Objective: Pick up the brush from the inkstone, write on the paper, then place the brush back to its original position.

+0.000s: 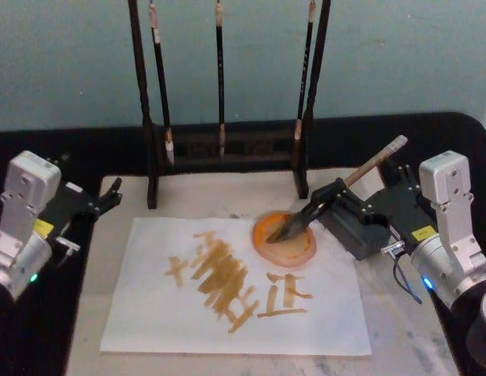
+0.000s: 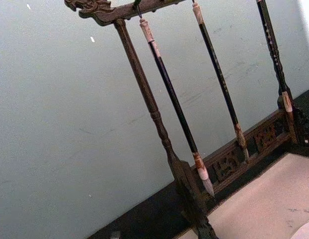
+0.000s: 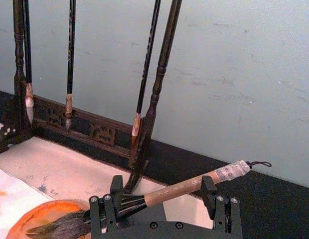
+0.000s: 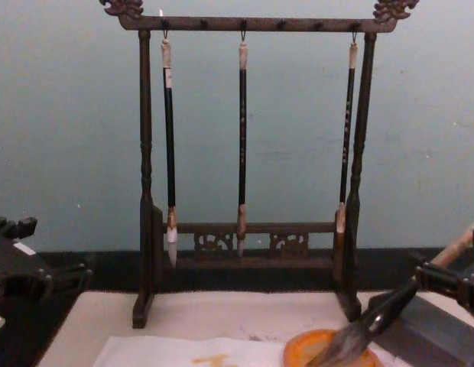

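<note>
the right gripper (image 1: 331,200) was open at the brush (image 1: 349,185), its tuft resting in the orange inkstone (image 1: 284,238) beside the paper (image 1: 227,290). releasing well probably meant backing away clear. the left gripper (image 1: 110,195) sat parked, jaws unclear.

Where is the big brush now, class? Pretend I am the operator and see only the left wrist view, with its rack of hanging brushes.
Observer: The brush lies slanted, its tuft in the orange inkstone.
Operator: Which arm is at it?
Observer: The right end effector is at its shaft, just above the tuft.
Operator: And the paper?
Observer: The paper carries orange-yellow strokes.
</note>
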You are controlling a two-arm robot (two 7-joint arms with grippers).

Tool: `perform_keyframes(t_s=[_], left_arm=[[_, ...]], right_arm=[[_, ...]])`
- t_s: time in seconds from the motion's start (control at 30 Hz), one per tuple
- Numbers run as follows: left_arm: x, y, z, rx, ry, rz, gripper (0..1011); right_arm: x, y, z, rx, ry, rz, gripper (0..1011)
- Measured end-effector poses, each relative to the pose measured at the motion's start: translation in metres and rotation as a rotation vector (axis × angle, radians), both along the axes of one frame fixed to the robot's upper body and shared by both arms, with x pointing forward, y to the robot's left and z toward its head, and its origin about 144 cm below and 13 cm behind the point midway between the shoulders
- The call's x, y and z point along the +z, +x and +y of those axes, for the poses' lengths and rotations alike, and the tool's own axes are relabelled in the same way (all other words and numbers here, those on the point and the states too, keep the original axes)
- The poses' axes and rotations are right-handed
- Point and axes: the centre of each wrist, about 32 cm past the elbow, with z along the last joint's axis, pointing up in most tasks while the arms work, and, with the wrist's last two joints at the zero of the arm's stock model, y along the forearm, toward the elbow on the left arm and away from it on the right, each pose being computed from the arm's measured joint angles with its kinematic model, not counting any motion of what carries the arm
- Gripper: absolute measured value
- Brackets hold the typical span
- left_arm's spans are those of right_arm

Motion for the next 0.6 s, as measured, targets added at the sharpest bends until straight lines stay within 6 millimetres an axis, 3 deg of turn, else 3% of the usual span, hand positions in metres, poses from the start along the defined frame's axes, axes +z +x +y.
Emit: perform_keyframes(t_s=[0.6], left_arm=[[0.0,0.0,0.0,0.0,0.0,0.0,1010]], right_arm=[[0.0,0.0,0.0,0.0,0.0,0.0,1000]])
